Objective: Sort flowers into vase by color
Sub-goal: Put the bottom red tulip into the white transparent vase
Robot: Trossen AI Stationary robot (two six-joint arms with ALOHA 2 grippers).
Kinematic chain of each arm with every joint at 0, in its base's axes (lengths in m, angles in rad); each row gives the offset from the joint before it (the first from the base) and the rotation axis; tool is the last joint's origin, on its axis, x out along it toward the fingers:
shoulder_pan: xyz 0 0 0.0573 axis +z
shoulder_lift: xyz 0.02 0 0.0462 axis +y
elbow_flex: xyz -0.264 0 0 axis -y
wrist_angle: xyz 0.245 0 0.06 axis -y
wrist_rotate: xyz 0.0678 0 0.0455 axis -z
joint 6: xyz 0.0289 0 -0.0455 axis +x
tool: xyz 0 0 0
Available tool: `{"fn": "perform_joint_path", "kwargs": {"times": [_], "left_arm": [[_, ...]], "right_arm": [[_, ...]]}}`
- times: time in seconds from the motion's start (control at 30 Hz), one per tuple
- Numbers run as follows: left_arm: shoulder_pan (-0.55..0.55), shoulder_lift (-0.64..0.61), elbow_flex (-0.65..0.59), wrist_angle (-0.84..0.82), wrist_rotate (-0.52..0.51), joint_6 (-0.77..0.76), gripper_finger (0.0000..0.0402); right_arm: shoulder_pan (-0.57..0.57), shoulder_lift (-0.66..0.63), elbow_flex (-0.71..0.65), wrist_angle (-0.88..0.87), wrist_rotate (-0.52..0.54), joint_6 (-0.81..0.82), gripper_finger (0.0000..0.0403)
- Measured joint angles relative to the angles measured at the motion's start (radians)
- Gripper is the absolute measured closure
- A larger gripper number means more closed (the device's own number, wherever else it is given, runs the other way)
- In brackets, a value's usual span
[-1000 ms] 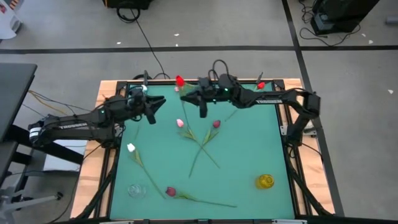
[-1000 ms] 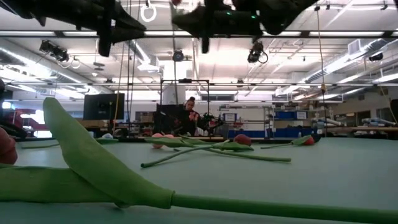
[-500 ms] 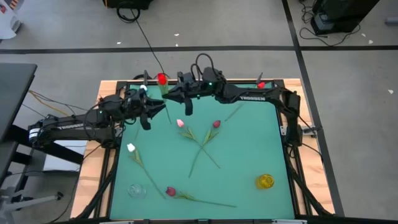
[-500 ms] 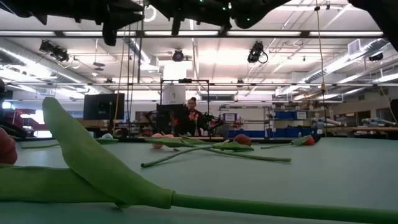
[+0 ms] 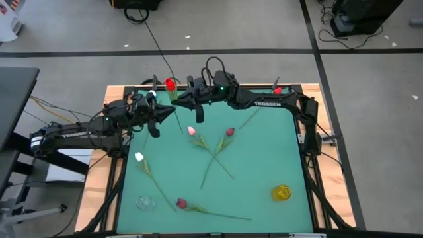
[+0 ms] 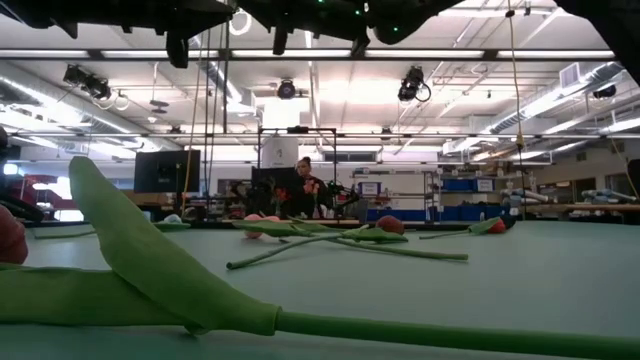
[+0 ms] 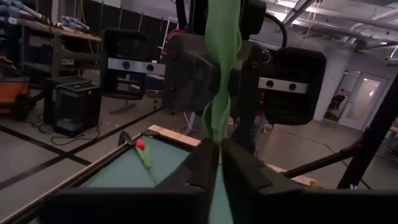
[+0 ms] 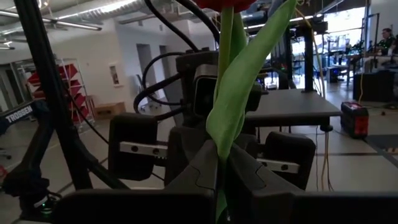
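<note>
A red tulip (image 5: 170,84) is held up over the table's far left part, with its thin green stem (image 5: 178,116) running down below the head. My left gripper (image 5: 165,114) and my right gripper (image 5: 186,103) face each other on either side of it, and both are shut on it. Each wrist view shows the stem and its leaf (image 8: 239,81) between that arm's own fingers, with the other gripper right behind. Other tulips lie flat on the mat: two pink ones (image 5: 192,131) (image 5: 230,131), a white one (image 5: 139,157), a dark one (image 5: 181,203) and a red one (image 5: 277,90). My left gripper pinches the red tulip's stem (image 7: 218,140) between its two fingers, coming level from the table's left with the fingers across the stem. The flower stands roughly upright, lifted clear of the table. My right gripper pinches the same stem (image 8: 221,163) where the leaf starts, below the head. It comes level from the table's right, fingers across the stem. The red head (image 8: 224,4) stands above its fingers.
A clear glass vase (image 5: 144,201) stands near the near left corner and a yellow vase (image 5: 282,192) near the near right corner. Crossed stems (image 5: 215,155) lie mid-table. In the low view a stem and leaf (image 6: 150,270) lie close to the camera.
My right gripper has carried the red tulip toward the table's left edge, up to my left gripper, and has then kept still. The flower's head now stands over the far left part of the mat.
</note>
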Motion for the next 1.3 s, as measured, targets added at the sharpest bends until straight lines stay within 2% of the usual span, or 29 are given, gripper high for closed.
{"fn": "perform_joint_path", "kwargs": {"times": [0.07, 0.3, 0.47, 0.6, 0.73, 0.97, 1.13, 1.3], "left_arm": [[0.000, 0.000, 0.000, 0.001, 0.000, 0.000, 0.0392], [0.000, 0.000, 0.000, 0.002, 0.002, 0.024, 0.0397], [-0.009, -0.010, 0.000, 0.004, 0.003, 0.032, 0.0399], [-0.036, -0.048, 0.000, -0.002, 0.003, 0.101, 0.0400], [-0.072, -0.102, 0.000, -0.022, 0.003, 0.120, 0.0400], [-0.159, -0.177, 0.001, -0.148, 0.003, 0.125, 0.0401], [-0.181, -0.187, 0.001, -0.157, 0.002, 0.157, 0.0401], [-0.183, -0.187, 0.001, -0.157, 0.002, 0.154, 0.0401]], "right_arm": [[0.000, 0.000, 0.000, 0.000, 0.000, 0.000, 0.0382], [0.000, 0.000, 0.000, 0.000, -0.005, 0.005, 0.0378], [-0.023, -0.028, -0.001, -0.035, -0.057, 0.008, 0.0337], [-0.058, -0.100, -0.001, -0.153, -0.179, 0.015, 0.0290], [-0.078, -0.195, -0.001, -0.392, -0.187, -0.053, 0.0266], [-0.079, -0.375, -0.008, -0.758, -0.098, -0.260, 0.0265], [-0.079, -0.514, -0.124, -0.769, -0.001, -0.255, 0.0265], [-0.062, -0.673, -0.303, -0.707, 0.139, -0.187, 0.0265]]}}
